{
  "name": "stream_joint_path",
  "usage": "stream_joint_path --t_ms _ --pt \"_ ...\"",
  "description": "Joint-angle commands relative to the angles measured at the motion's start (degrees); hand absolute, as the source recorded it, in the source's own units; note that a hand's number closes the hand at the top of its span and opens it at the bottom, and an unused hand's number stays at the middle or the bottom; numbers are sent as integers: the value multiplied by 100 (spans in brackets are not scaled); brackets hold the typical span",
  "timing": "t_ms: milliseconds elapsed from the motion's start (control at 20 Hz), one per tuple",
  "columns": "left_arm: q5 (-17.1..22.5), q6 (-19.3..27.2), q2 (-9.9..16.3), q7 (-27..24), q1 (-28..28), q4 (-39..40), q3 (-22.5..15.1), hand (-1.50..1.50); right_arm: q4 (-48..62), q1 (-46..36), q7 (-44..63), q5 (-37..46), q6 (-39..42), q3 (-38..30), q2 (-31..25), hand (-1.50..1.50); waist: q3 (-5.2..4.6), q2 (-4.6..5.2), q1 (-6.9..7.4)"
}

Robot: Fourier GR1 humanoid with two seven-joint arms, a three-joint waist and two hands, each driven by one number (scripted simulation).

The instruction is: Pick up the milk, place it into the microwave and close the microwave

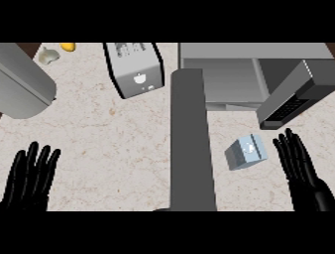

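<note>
Milk [245, 153] lies tilted on the bench [119, 149], just in front of the microwave [229, 79], to the right of its open door [299, 96], likely staged there for a short lift into the cavity. Right robot hand [299, 163] just beside the milk, on the side away from the open door, fingers straight, holding nothing; placed well for a side grasp. Left robot hand [30, 176] well apart from the microwave at the lower edge, fingers straight, empty, resting. Door stands swung out, so loading is unobstructed.
</note>
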Motion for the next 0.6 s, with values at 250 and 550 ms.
stream_joint_path --t_ms 250,550 --pt "37 -242 73 -436 373 203 57 -150 1688 -525 -1037 247 -568 -404 182 -150 0 3 4" --pt "81 -284 65 -423 299 182 109 -150 2861 -1335 -1229 176 -703 -896 -29 -150 0 6 7"
